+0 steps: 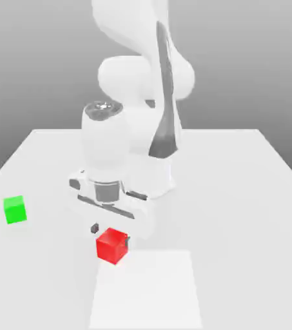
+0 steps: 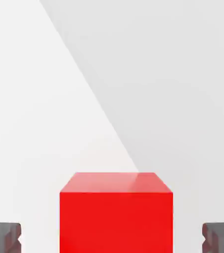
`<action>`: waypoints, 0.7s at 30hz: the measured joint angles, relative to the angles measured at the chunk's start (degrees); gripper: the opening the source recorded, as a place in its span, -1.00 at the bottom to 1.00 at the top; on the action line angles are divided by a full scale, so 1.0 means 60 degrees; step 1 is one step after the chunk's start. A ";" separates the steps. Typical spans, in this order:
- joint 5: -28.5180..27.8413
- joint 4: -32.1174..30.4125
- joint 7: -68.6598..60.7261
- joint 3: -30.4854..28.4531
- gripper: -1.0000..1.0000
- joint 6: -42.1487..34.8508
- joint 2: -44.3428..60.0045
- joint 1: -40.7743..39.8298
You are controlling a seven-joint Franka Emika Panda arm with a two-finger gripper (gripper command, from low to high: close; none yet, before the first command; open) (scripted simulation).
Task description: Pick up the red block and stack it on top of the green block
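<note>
While open, tool (image 2: 112,238) seemingly straddles smooth red block (image 2: 116,222)

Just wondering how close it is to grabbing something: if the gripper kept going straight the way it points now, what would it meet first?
Probably the red block: the gripper points down at it, its open fingers either side, though how much depth remains is unclear.

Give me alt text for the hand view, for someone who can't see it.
A bright red block sits between the gripper's two open fingers, with a gap on each side, above a pale surface in two shades.
</note>
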 joint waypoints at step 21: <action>-0.0432 0.0052 0.1882 -0.0782 -1.00 -0.2808 -0.2767 -0.1580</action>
